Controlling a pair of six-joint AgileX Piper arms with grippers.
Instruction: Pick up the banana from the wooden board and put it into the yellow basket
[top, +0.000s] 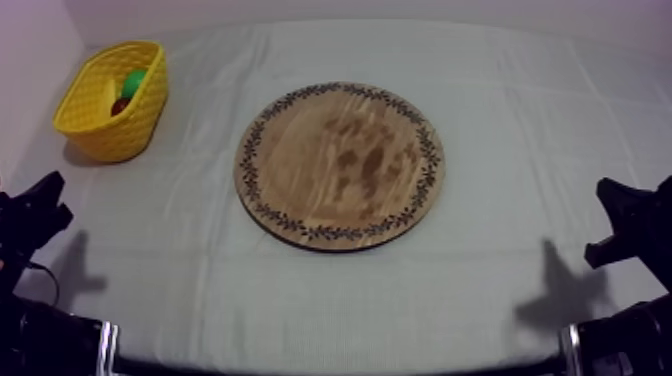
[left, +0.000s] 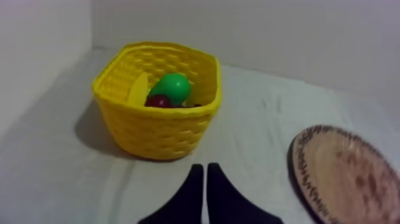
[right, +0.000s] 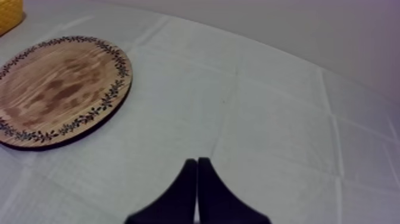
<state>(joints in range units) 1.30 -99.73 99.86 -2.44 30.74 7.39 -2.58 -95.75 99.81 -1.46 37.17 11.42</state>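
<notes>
The round wooden board (top: 340, 165) lies bare in the middle of the table; its patterned rim also shows in the left wrist view (left: 345, 173) and most of the board in the right wrist view (right: 56, 89). The yellow basket (top: 110, 120) stands at the far left. Inside it, the banana (left: 140, 89) leans against the wall beside a green pear (left: 172, 87) and a small red fruit (left: 158, 101). My left gripper (left: 205, 170) is shut on nothing, a short way in front of the basket (left: 158, 128). My right gripper (right: 197, 162) is shut on nothing over bare cloth, right of the board.
Both arms sit low at the table's sides, the left gripper (top: 50, 195) and the right gripper (top: 612, 215) well apart from the board. A wall rises behind the basket and along the far edge. Bare cloth surrounds the board.
</notes>
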